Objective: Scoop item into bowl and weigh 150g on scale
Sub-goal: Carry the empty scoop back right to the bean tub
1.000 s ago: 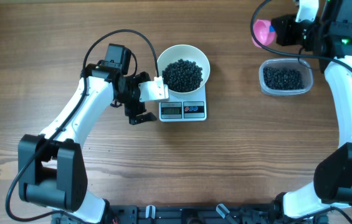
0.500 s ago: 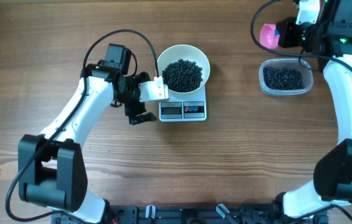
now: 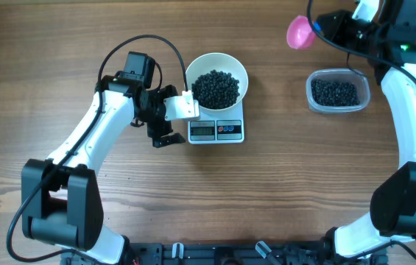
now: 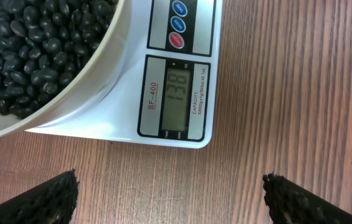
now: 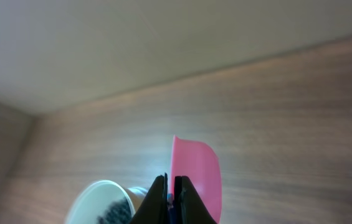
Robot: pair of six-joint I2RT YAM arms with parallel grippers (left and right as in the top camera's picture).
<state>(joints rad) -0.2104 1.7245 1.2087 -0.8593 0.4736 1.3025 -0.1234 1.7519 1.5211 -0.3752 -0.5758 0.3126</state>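
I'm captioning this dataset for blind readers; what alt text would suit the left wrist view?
A white digital kitchen scale on a wooden table carries a white bowl of black beans, its display appearing to read 138. The left claw has its two dark fingertips wide apart at the bottom corners, holding nothing.

The table (image 3: 281,184) is matt brown wood with visible grain; the scale (image 4: 121,115) looks like smooth white plastic; the bowl (image 4: 98,65) is smooth, white; the beans (image 4: 32,43) are glossy black; the scoop (image 5: 197,171) is smooth pink plastic; the tub (image 3: 338,108) is clear plastic.
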